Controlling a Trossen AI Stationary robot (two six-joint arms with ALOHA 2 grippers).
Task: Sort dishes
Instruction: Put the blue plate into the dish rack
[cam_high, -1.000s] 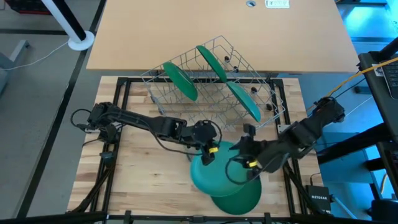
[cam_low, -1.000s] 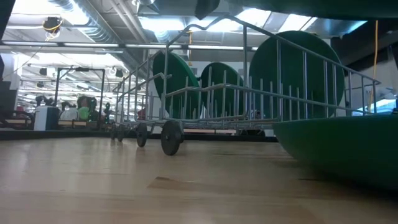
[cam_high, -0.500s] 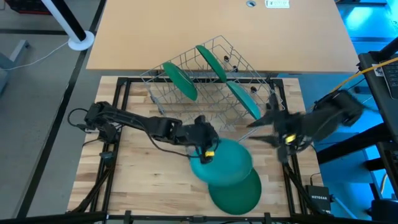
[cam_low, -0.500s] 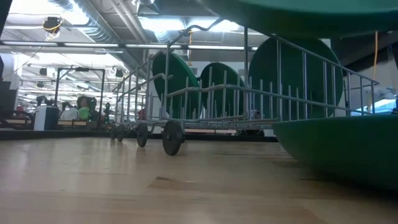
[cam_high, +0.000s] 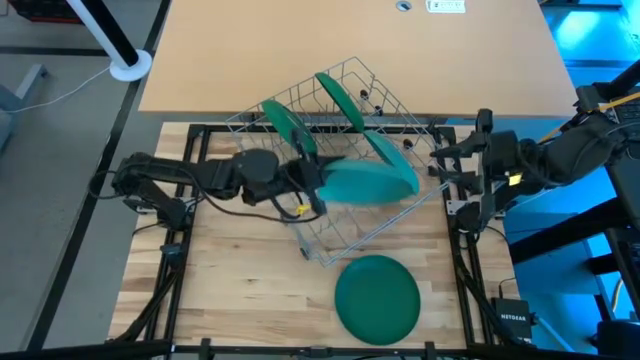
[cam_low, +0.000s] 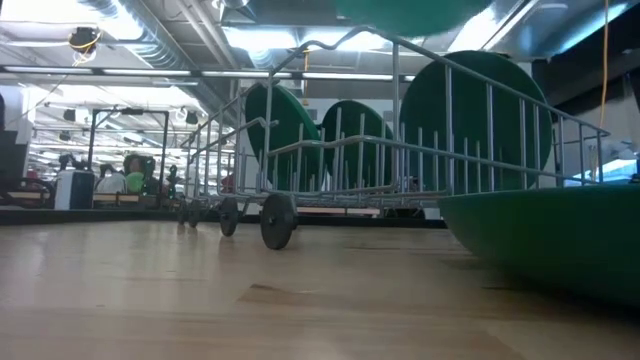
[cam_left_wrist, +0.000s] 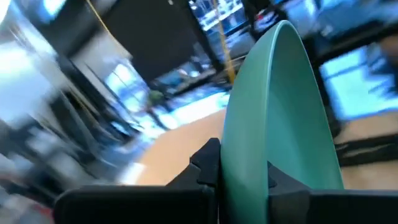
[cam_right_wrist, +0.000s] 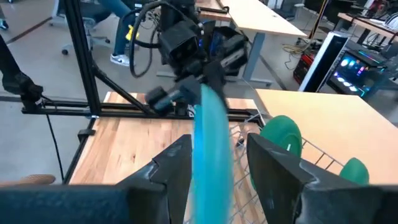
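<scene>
Held plate over the rack, edge-on to the wires.
Left gripper clamped on plate rim, disc lying rightward above three racked plates; open slots at near end. Right gripper half open, empty, at rack's right corner. Spare plate flat on table.

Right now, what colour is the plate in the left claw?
Green: the plate shows best in the high view.
</scene>
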